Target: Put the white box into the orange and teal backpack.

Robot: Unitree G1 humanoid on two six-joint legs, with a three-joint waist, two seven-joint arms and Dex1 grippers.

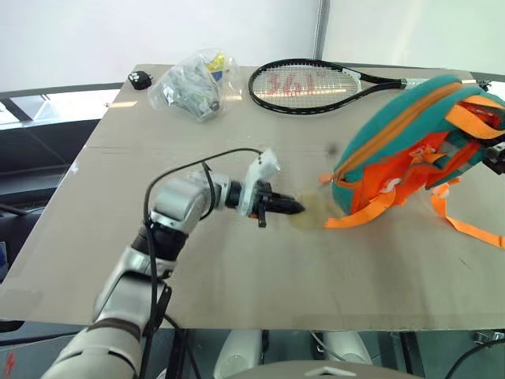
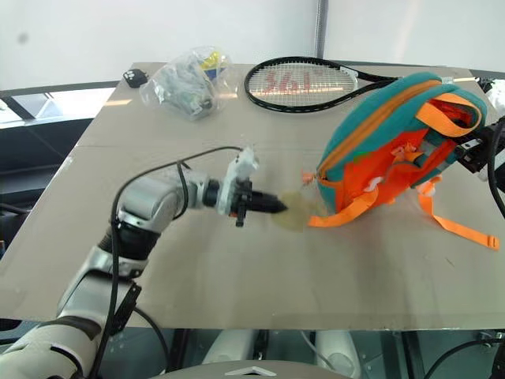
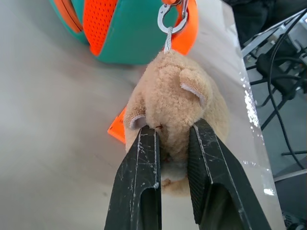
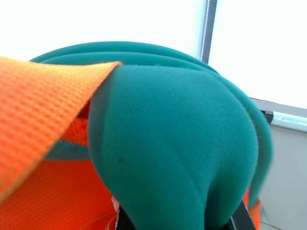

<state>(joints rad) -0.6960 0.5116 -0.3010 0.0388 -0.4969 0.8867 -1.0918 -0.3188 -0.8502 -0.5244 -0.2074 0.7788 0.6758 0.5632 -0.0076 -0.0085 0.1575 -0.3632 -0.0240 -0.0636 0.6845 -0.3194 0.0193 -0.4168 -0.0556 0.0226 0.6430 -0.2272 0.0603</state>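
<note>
While visible: one backpack (image 1: 402, 142), one racket (image 1: 316, 84).

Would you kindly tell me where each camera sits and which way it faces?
Left and right eye views: on the head, looking forward and down over the table; the left arm shows.
Left wrist view: along the left gripper, jaws shut on the plush toy.
Right wrist view: against the teal top of the orange and teal backpack.
Shared: the backpack appears in every view; eye views also show the tennis racket and clear plastic bag.
</note>
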